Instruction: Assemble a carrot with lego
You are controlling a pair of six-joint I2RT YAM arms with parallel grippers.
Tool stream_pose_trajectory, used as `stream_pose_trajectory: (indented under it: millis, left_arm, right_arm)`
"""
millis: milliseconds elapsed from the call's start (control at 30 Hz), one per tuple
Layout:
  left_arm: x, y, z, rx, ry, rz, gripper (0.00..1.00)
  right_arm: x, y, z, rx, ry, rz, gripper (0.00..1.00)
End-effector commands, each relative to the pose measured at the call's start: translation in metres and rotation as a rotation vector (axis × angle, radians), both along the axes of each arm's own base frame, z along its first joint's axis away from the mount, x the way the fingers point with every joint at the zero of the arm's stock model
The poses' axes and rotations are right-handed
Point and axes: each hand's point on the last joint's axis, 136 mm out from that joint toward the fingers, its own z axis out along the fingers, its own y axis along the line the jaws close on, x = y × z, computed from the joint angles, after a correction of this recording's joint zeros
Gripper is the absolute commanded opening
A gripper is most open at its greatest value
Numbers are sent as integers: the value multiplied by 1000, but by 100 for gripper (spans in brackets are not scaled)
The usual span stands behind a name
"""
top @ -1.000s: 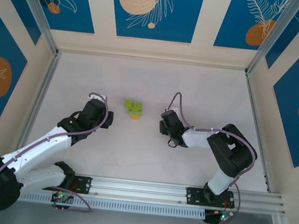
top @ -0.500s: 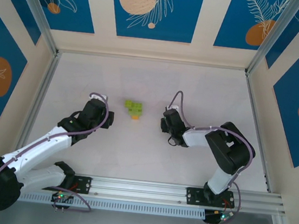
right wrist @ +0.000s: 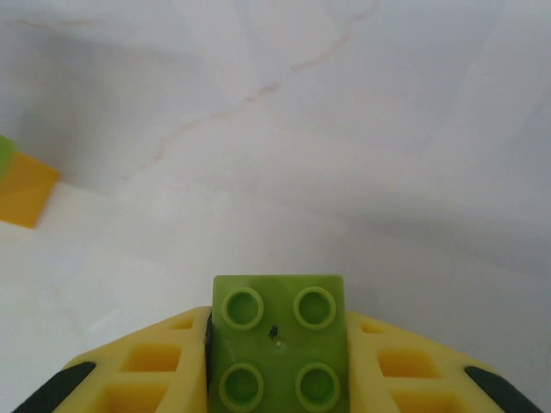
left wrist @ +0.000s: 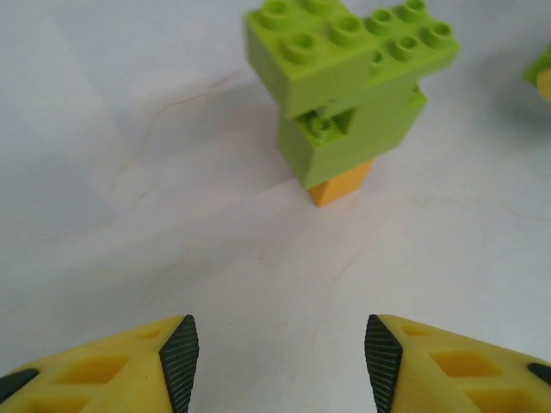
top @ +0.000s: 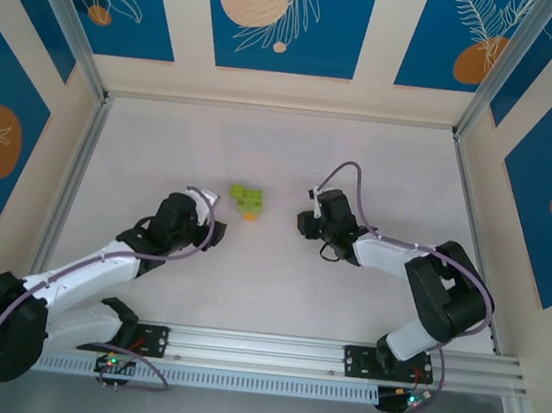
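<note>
The carrot lies on the table between both arms, a lime-green cluster of joined bricks with an orange brick as its tip. My left gripper is just left of it and nearer, open, with bare table between its fingers. My right gripper is to the carrot's right, shut on a loose lime-green square lego brick with four studs facing up. The carrot's orange tip sits at the left edge of the right wrist view.
The white table is fenced by aluminium posts and patterned blue walls. An aluminium rail with both arm bases runs along the near edge.
My right gripper has shut on the green brick and risen slightly. The left arm has moved a little nearer and to the right.
</note>
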Motion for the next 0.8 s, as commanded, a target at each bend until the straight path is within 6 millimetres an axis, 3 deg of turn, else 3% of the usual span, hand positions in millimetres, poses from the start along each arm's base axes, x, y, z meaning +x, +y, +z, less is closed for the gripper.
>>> stream_pose_trajectory:
  millis: [0, 233, 533, 767]
  left_arm:
    - [11, -24, 13, -37, -113, -137, 56]
    - [32, -42, 8, 27, -140, -223, 57]
    - [69, -56, 3, 39, -118, -262, 58]
    - [78, -74, 1, 16, -84, -354, 57]
  right_arm:
    - [-6, 15, 24, 37, 2, 114, 26]
    - [-4, 22, 38, 59, 2, 144, 26]
    - [-5, 18, 36, 57, 18, 158, 26]
    - [-4, 14, 34, 59, 25, 163, 26]
